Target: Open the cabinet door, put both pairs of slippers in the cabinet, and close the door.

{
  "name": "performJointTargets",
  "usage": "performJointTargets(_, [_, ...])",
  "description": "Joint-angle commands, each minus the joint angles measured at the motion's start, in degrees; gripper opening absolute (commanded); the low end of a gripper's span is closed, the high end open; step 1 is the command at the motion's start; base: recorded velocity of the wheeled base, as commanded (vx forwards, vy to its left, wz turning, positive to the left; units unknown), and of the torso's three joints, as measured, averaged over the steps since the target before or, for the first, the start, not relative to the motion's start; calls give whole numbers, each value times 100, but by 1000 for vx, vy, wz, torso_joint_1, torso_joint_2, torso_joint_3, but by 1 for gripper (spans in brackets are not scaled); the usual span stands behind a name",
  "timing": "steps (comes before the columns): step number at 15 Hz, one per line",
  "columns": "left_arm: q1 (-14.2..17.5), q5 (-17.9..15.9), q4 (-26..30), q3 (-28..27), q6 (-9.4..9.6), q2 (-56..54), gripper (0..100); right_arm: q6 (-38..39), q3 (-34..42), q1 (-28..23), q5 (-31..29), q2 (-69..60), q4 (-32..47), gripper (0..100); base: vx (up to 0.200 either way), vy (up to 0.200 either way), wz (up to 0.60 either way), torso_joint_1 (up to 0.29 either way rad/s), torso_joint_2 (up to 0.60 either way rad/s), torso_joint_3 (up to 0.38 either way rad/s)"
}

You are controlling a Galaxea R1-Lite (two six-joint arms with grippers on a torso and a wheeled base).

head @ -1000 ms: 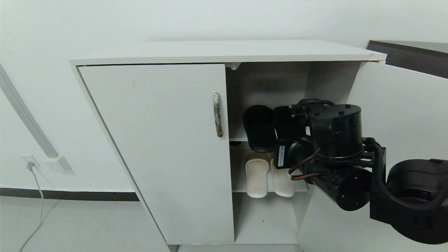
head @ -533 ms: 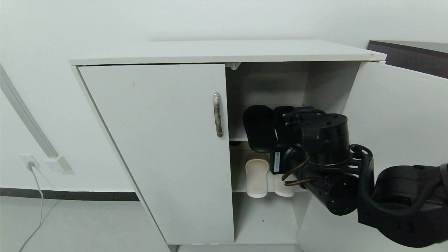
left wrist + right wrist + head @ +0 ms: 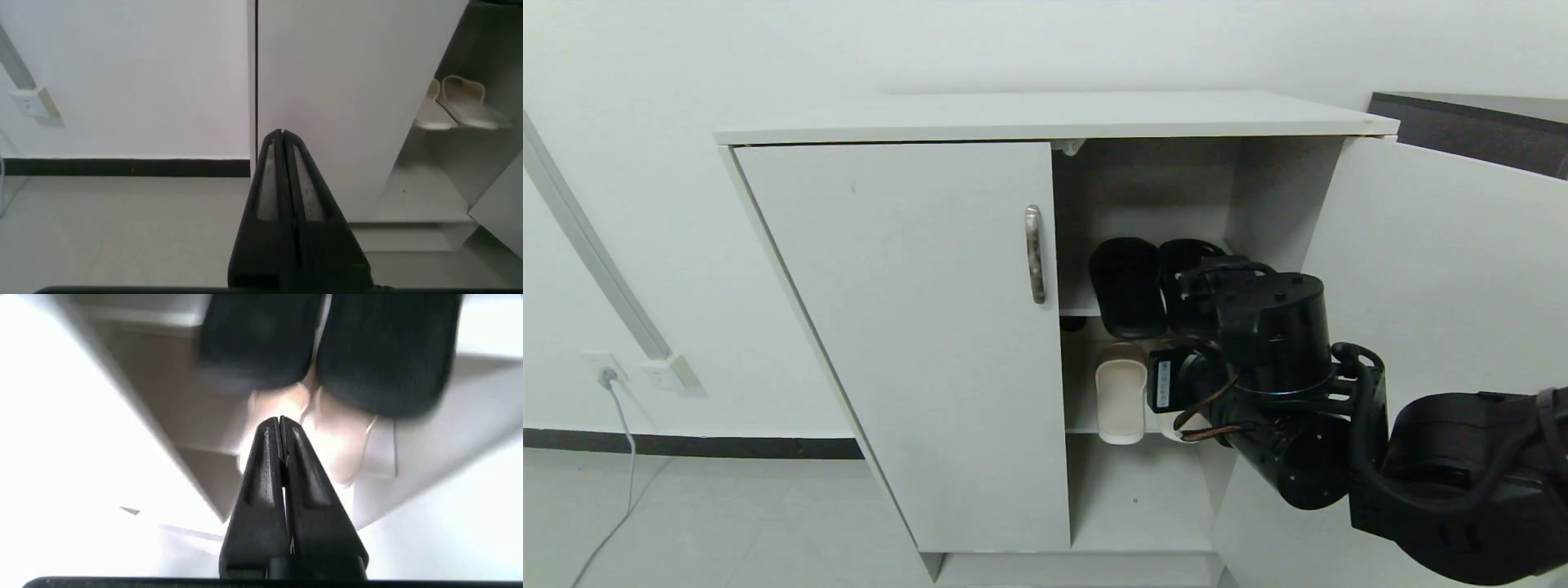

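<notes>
Plain indoor room, white shoe cabinet (image 3: 907,343) standing against a white wall (image 3: 645,122), dark baseboard (image 3: 727,447) running along the floor (image 3: 735,523), grey cable (image 3: 623,416) hanging from a socket (image 3: 602,376) at eight o'clock

We see a plain white cabinet (image 3: 1045,122). Its closed door (image 3: 915,327) and open door (image 3: 1445,269) are the same unpatterned white. The handle (image 3: 1034,254) on the closed door is silvery metal. Inside the cabinet, the black slippers (image 3: 1127,286) lie above the cream slippers (image 3: 1121,400). Behind the cabinet the wall (image 3: 645,122) is white with a black skirting band (image 3: 686,446), and the floor (image 3: 727,523) is pale grey. Left of the cabinet are a white socket (image 3: 600,363) and a grey cable (image 3: 631,453). The left gripper (image 3: 281,139) is black with grey pads (image 3: 267,186); the right gripper (image 3: 280,423) is plain black.
</notes>
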Motion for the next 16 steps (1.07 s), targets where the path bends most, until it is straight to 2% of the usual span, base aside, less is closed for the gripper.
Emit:
performJointTargets(1, [1, 1, 5, 0, -2, 7, 0, -3, 7, -3, 2, 48, -32, 0, -200, 0, 0, -2, 2, 7])
performJointTargets(10, [1, 1, 5, 0, -2, 7, 0, -29, 210, -21, 11, 31, -93, 0, -200, 0, 0, 4, 1, 2])
performJointTargets(16, [1, 1, 5, 0, -2, 7, 0, -231, 403, -109, 11, 39, -287, 0, 0, 0, 0, 0, 0, 0])
